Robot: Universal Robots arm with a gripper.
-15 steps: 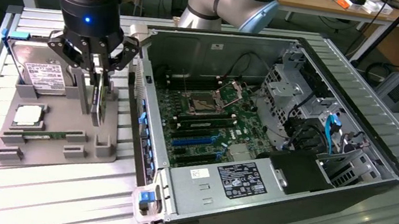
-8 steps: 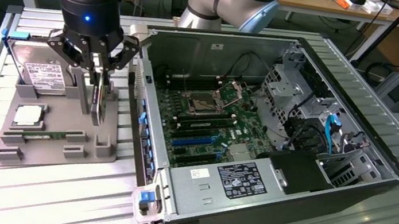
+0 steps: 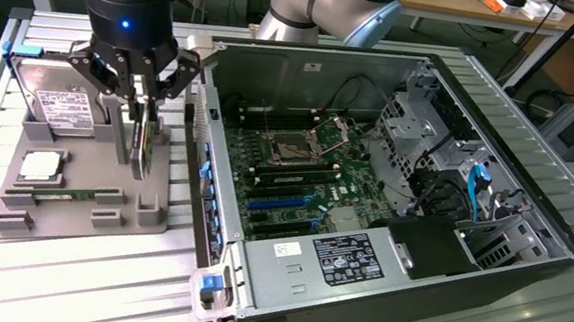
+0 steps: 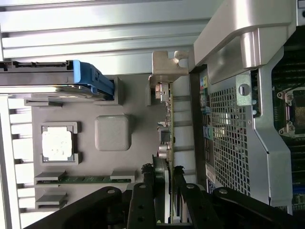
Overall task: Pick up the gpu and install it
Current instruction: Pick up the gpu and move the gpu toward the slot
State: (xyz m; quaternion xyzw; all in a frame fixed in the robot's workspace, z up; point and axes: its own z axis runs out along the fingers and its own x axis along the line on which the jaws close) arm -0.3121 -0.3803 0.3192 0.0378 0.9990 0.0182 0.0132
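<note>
1. The gpu [image 3: 142,150] stands on edge in a slot of the grey tray [image 3: 68,224].
2. The pincer [image 3: 137,137] is narrowed onto the gpu, one finger pressed on each flat face near its upper edge.
3. Lifting it well likely means pulling straight up from the tray, with the card upright and untwisted.
4. The open computer case [image 3: 542,245] stands just beside the tray, so its near wall needs clearance.
</note>
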